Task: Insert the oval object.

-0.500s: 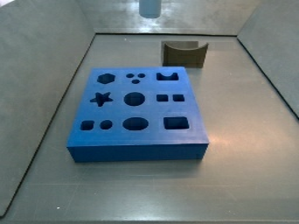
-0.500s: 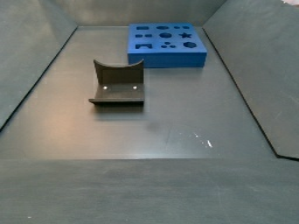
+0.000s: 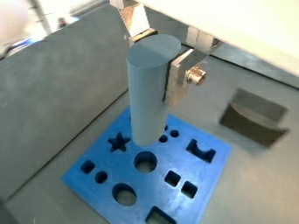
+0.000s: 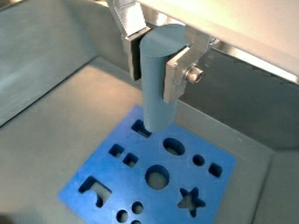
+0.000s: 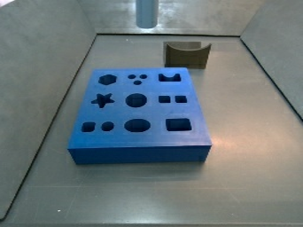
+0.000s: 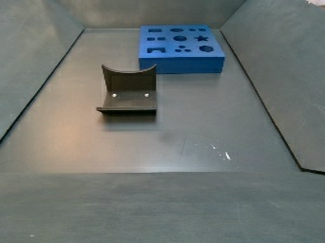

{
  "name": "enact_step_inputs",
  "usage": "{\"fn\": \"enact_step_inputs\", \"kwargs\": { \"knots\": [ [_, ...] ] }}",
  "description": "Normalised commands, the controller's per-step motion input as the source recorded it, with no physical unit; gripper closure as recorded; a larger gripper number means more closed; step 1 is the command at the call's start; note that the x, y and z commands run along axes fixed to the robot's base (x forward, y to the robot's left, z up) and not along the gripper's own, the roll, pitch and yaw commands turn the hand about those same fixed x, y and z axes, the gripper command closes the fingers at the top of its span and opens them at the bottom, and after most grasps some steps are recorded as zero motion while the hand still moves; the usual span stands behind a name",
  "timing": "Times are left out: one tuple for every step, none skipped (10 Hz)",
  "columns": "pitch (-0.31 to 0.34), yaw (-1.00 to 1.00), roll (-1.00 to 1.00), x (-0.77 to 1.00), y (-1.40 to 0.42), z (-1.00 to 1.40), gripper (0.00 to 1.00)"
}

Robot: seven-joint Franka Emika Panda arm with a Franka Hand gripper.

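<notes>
Above the holed blue block (image 3: 146, 171), gripper (image 3: 158, 54) clamps smooth oval object (image 3: 149, 92)

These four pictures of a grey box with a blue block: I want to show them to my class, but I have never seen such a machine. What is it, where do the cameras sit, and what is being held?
It is a robot arm ending in a two-finger gripper. Two cameras ride on its wrist and look down past the fingers; two others stand fixed beside the table.

In both wrist views the gripper is shut on the oval object, a pale bluish-grey peg, held upright in the air above the blue block.

In a side view only the peg's lower end shows, at the top edge. That block lies flat on the grey floor, its top cut with shaped holes such as a star and circles. A brown block with a curved notch stands apart from it.
</notes>
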Motion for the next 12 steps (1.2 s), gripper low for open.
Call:
{"fn": "enact_step_inputs", "kwargs": {
  "knots": [
    [-0.090,-0.96,0.03,0.00,-0.25,-0.59,1.00],
    [-0.086,-0.97,0.04,0.00,-0.24,-0.60,1.00],
    [-0.103,-0.92,0.11,0.00,-0.26,-0.85,1.00],
    [-0.099,-0.91,0.11,0.00,-0.27,-0.87,1.00],
    [-0.099,-0.92,0.11,0.00,-0.27,-0.87,1.00],
    [-0.057,-0.96,0.11,0.00,-0.21,-0.87,1.00],
    [0.000,-1.00,0.07,0.00,-0.09,-0.74,1.00],
    [0.000,-1.00,0.08,0.00,-0.06,-0.71,1.00],
    [-0.119,-0.95,-0.01,0.00,-0.14,-0.47,1.00],
    [-0.069,-0.95,-0.03,0.00,-0.13,-0.25,1.00],
    [-0.011,-0.97,0.00,0.00,-0.16,0.00,1.00],
    [0.000,-0.99,0.00,0.00,-0.13,0.00,1.00]
  ]
}}
